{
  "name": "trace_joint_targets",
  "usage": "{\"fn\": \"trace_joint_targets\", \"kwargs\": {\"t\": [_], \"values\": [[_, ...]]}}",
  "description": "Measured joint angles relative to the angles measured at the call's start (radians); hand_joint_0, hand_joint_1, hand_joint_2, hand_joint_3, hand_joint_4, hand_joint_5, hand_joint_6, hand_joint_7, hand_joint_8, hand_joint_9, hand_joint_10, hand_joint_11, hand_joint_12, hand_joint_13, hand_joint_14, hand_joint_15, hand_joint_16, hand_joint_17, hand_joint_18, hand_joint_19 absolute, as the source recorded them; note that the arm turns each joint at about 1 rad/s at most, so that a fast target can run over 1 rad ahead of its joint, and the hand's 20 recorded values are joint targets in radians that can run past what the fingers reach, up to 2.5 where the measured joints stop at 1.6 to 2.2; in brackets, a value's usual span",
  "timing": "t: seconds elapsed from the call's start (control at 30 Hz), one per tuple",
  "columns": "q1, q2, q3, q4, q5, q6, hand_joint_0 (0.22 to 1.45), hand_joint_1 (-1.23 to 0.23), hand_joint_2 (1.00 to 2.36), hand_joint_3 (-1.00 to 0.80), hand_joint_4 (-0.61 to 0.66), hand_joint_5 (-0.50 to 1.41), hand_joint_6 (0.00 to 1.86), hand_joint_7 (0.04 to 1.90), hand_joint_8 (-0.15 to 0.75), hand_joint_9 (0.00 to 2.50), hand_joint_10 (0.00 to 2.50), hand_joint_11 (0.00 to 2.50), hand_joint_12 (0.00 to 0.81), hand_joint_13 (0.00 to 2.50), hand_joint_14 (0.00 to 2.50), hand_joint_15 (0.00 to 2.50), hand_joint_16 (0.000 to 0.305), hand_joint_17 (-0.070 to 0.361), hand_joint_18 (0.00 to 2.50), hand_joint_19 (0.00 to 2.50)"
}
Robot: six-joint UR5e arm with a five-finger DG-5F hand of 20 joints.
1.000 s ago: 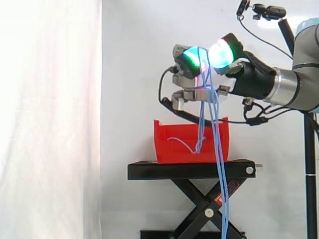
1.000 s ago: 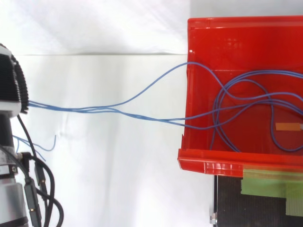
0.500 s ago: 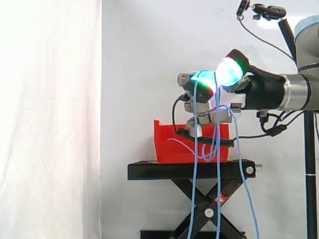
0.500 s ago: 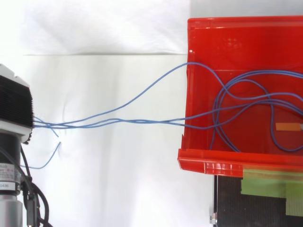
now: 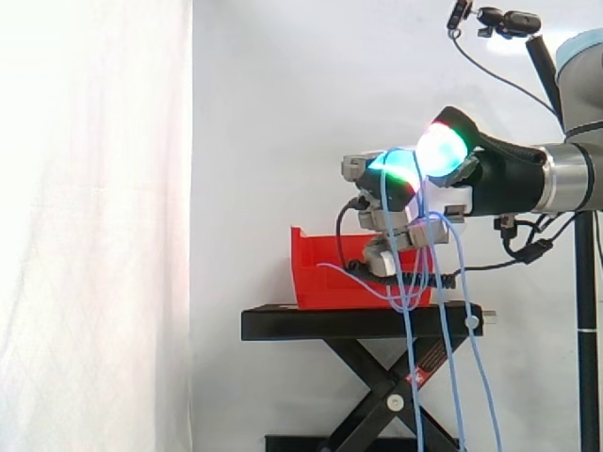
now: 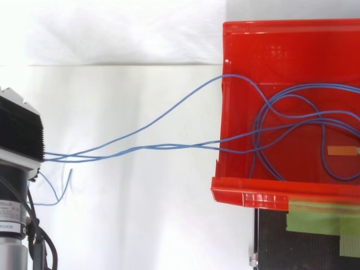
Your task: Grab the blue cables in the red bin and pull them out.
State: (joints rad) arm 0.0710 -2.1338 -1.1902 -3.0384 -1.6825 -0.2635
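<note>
The red bin [image 5: 325, 282] sits on a black stand [image 5: 358, 323]; from above its near rim [image 6: 264, 194] shows at the right. Thin blue cables [image 6: 146, 147] loop inside the bin, cross its left wall and run to my hand [image 6: 19, 135] at the left edge. In the side view my hand [image 5: 490, 179] hovers above the bin's right end, its fingers curled round the blue cables [image 5: 410, 311]. Its fingertips [image 5: 441, 149] glow green and cyan. Several strands hang from the hand past the stand toward the floor.
A white curtain [image 5: 94, 226] fills the left and back. The stand rests on black scissor legs [image 5: 386, 395]. A camera mast [image 5: 499, 21] rises at the upper right. An orange label [image 6: 342, 151] lies in the bin, and green tape [image 6: 315, 216] marks the stand top.
My hand has moved right and a little lower in the side view, still holding the cables. The strands between bin and hand have shifted, and the hanging ends swing further right.
</note>
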Motion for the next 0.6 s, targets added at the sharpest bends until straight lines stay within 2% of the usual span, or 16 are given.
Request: {"fn": "trace_joint_targets", "kwargs": {"t": [0.17, 0.27, 0.6], "values": [[0.002, 0.000, 0.000, 0.003, -0.008, -0.029, 0.94, -0.92, 1.00, -1.00, -0.07, 0.46, 1.41, 0.42, 0.211, 1.05, 0.03, 1.17, 0.295, 1.27, 0.02, 1.48, 0.047, 0.105, 0.78, 0.77], [0.002, 0.000, 0.000, 0.032, -0.024, -0.081, 0.95, -0.92, 1.00, -1.00, -0.07, 0.46, 1.41, 0.42, 0.215, 1.05, 0.03, 1.17, 0.290, 1.27, 0.02, 1.49, 0.046, 0.104, 0.78, 0.77], [-0.003, 0.000, -0.001, 0.256, -0.137, -0.329, 0.95, -0.91, 1.00, -1.00, -0.07, 0.46, 1.41, 0.42, 0.215, 1.06, 0.03, 1.17, 0.296, 1.27, 0.02, 1.48, 0.047, 0.105, 0.78, 0.76]]}}
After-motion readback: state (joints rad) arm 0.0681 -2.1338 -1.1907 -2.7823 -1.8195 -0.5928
